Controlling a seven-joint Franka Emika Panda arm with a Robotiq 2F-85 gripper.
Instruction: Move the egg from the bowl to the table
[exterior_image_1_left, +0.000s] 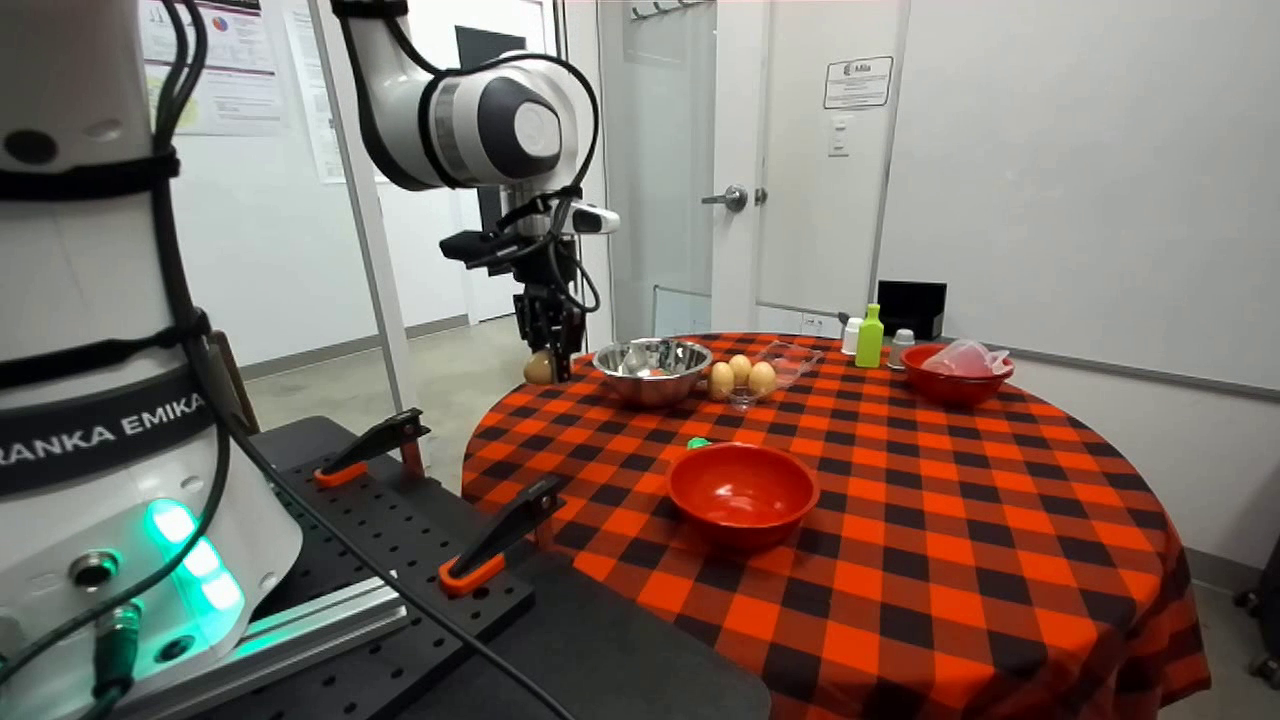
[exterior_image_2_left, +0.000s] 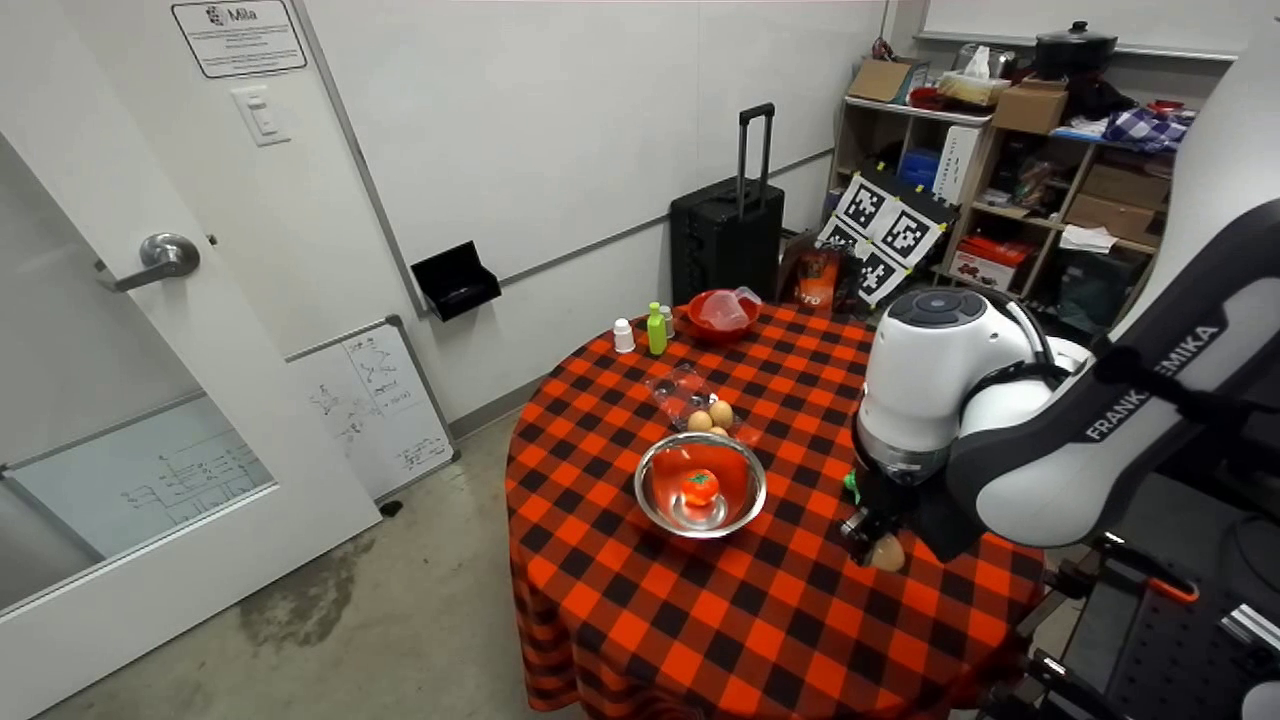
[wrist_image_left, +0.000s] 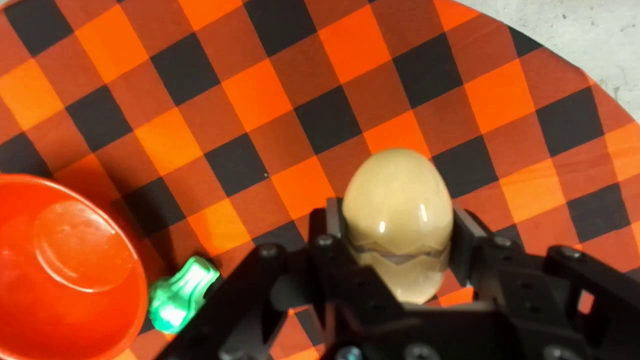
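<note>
Nearest to us in the wrist view, the black gripper (wrist_image_left: 400, 220) pinches an egg (wrist_image_left: 397, 190) above the checked table (wrist_image_left: 300, 75). In an exterior view, we see a red bowl (exterior_image_1_left: 742, 490) nearer and a shiny bowl (exterior_image_1_left: 652, 392) farther away, left of three eggs (exterior_image_1_left: 741, 370).

The egg (wrist_image_left: 397, 200) is beige, the fingers (wrist_image_left: 461, 250) black, the tablecloth (wrist_image_left: 255, 97) red-and-black check.

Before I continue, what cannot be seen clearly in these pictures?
Wrist view: red bowl, cut off by picture edges.
Wrist view: egg, lower end partly behind gripper.
In an exterior view: green object, partly behind that bowl.
In both exterior views: Mila notice, fine print too small.
</note>
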